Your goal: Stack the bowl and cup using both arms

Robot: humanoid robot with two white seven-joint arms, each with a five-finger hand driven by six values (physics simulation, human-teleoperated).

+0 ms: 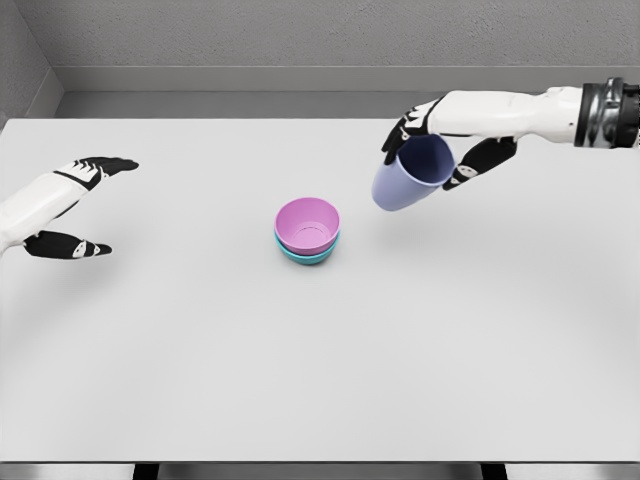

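right hand [450, 140] clamped on a tilted lavender cup [410, 175] above the table [320, 380], up and right of the bowls.
the teal bowl [305, 256] is mostly hidden under the pink bowl [307, 224]: two bowls, one cup. the cup's mouth tips up toward the camera. left hand [70, 205] hangs spread and empty at far left.

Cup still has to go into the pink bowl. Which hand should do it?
Right. The right hand already grips the lavender cup, tilted, just right of the pink bowl. The left hand is open, far left.
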